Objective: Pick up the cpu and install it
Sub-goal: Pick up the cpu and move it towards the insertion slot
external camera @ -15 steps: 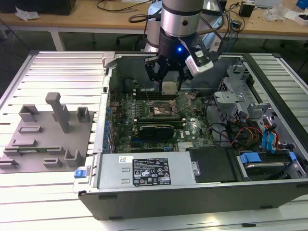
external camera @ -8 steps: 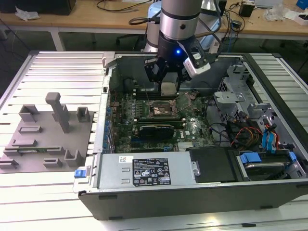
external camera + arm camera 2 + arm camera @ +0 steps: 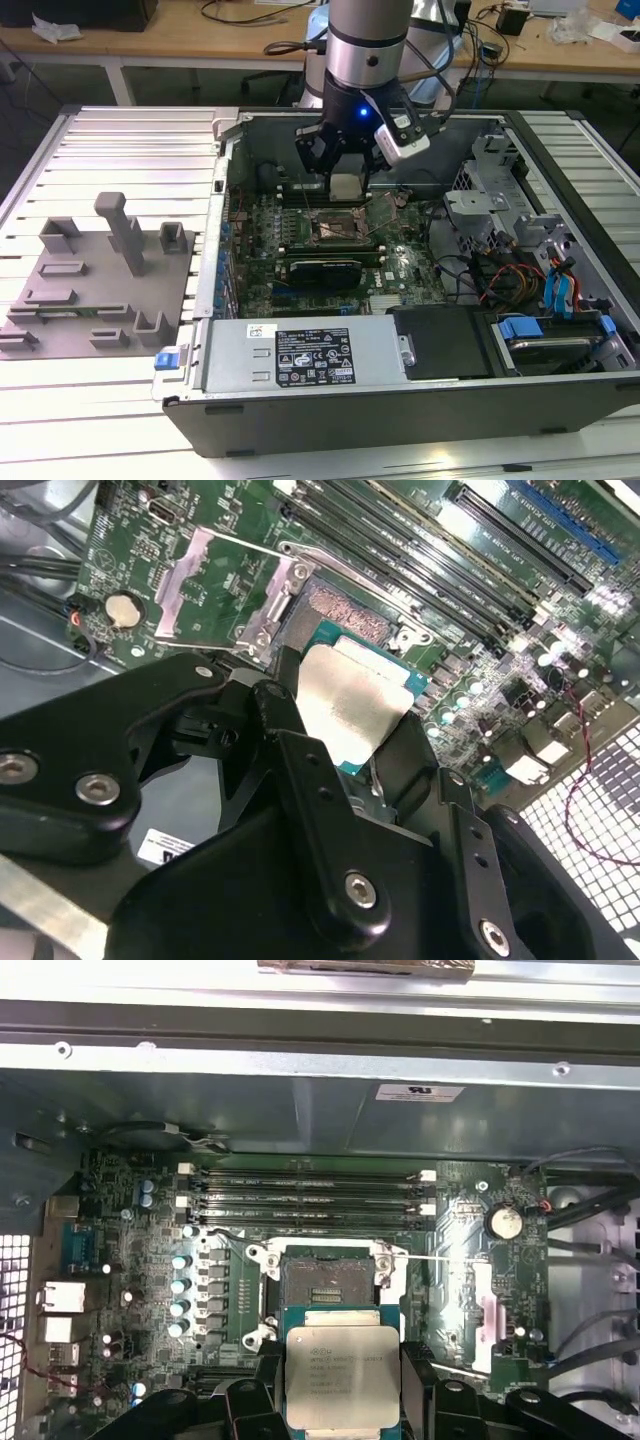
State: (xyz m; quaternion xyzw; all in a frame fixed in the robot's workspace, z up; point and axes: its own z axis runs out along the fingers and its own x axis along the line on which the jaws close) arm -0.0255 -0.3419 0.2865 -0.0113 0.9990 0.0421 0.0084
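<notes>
1. The tool (image 3: 345,183) is clenched on the cpu (image 3: 342,1375), with its black fingers (image 3: 298,760) pinching opposite edges of the chip.
2. The cpu hangs inside the open computer case (image 3: 400,410), held clear of the motherboard (image 3: 130,1290) and near its open socket (image 3: 322,1282).

One gripper (image 3: 345,187), one cpu (image 3: 342,1375) between its jaws, one open socket (image 3: 322,1285) near them — one coin battery (image 3: 504,1222), one expansion card (image 3: 322,272)

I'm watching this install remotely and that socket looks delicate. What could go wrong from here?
The gripper holds the cpu over the motherboard, near the open socket; lowered misaligned, it might damage the socket's contacts. It is pinched by its edges, so it could tilt or slip. The opened load plate beside the socket could snag the gripper.
</notes>
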